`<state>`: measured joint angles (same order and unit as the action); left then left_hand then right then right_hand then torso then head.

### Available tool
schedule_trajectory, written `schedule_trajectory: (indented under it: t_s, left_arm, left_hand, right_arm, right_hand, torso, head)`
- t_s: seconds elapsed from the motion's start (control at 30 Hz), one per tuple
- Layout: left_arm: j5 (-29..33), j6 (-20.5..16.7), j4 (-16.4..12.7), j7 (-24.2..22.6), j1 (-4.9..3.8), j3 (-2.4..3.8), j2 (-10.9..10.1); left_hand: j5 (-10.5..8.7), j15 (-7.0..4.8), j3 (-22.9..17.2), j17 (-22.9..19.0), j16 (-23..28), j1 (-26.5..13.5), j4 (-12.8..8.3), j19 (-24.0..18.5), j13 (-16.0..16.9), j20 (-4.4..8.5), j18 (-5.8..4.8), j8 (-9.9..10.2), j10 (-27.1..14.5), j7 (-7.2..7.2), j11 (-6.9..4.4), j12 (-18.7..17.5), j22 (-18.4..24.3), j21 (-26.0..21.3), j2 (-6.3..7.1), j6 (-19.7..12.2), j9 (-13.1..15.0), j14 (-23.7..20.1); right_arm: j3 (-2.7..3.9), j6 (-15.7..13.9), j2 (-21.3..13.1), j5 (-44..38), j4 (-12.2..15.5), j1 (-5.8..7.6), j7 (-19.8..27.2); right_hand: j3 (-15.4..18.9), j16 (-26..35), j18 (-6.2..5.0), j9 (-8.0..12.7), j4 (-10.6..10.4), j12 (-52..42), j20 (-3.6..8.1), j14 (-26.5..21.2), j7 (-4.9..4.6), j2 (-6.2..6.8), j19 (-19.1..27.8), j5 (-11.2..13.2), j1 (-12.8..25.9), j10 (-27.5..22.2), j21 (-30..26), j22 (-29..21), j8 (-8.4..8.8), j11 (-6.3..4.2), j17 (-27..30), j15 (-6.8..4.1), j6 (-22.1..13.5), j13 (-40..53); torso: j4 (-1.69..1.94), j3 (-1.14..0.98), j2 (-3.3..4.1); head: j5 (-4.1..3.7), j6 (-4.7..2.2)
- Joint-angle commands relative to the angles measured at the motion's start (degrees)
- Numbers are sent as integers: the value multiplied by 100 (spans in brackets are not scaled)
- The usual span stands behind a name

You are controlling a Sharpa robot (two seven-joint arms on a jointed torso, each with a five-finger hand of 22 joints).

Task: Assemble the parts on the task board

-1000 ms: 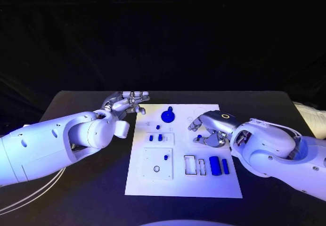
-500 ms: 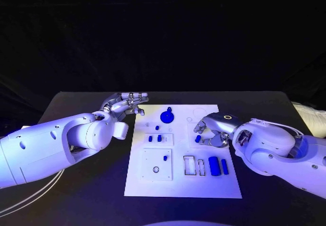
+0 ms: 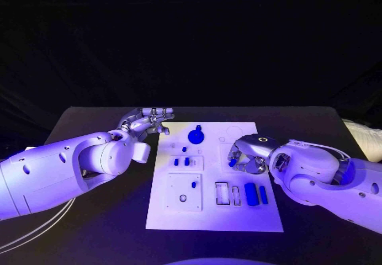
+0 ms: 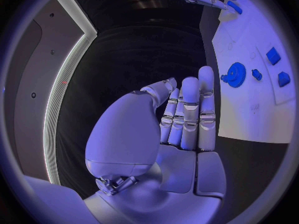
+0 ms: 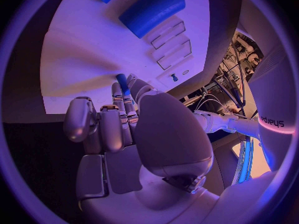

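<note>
A black counter (image 3: 95, 118) stood against a dark background, with the white task board (image 3: 208, 212) lying flat at its middle. The white left arm (image 3: 59, 171) reached in over the counter beside the board's near-left edge, and the white right arm (image 3: 330, 179) came in over the board's right side. The left robot hand (image 3: 147, 120) hovered just off the board's far-left corner, its fingers (image 4: 190, 114) straight, close side by side and holding nothing. The right robot hand (image 3: 248, 153) was curled over the right-middle of the board, its fingers closing around a small blue part (image 3: 232, 162) at their tips; the right wrist view showed that same part (image 5: 122, 82) as a short blue peg between the fingertips, on the white surface. On the board's near-right area lay a large blue cylinder (image 3: 251, 194) with a thinner blue bar (image 3: 263, 194) just beside it, next to two narrow rectangular slots (image 3: 228, 194). A square white plate with a hole (image 3: 184, 191) sat to their left. Toward the far end rested a round blue gear (image 3: 196, 134), and two small blue blocks (image 3: 181, 162) stood in a recess at the left-middle.
</note>
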<state>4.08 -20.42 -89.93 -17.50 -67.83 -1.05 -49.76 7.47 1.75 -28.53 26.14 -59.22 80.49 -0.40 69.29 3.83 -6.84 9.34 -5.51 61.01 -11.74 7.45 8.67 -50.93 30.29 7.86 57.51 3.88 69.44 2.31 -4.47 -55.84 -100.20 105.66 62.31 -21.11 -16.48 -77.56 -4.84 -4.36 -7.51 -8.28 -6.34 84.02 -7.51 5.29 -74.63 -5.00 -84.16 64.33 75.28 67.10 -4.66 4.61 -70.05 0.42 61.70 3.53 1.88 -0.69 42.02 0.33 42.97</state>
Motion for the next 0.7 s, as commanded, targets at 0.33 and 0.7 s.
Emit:
schedule_trajectory:
  t_s: [0.33, 0.7]
  left_arm:
    - [-22, 114, -15, -25, 0, 3, -8]
    - [-22, 117, -10, -14, 1, 2, -13]
  left_hand:
    - [-7, 3, 21, -7, -40, -32, -21, -41, -5, -13, 95, 3, -24, 0, -3, 38, -9, -8, 8, -44, -5, -42]
    - [-8, 5, 26, -10, -47, -41, -23, -45, -4, -17, 96, -3, -34, 0, -2, 50, -10, -7, 4, -50, -3, -44]
  right_arm:
    - [-17, 1, 99, -165, -85, -55, -133]
    - [-15, -501, 75, -223, 17, -60, -112]
  right_hand:
    - [-150, -42, -22, -15, -77, 32, 30, 246, 11, -68, -87, 74, 51, 216, 83, 76, -28, -32, -24, -62, 172, 10]
    - [-387, -24, 62, -56, -32, 57, 74, 242, 52, -166, -340, 158, -66, 484, 337, 460, -94, -97, 22, -115, 395, 29]
  torso:
    - [-1, -2, -2]
    - [-3, -4, -11]
  head:
    - [18, 14]
    - [11, 11]
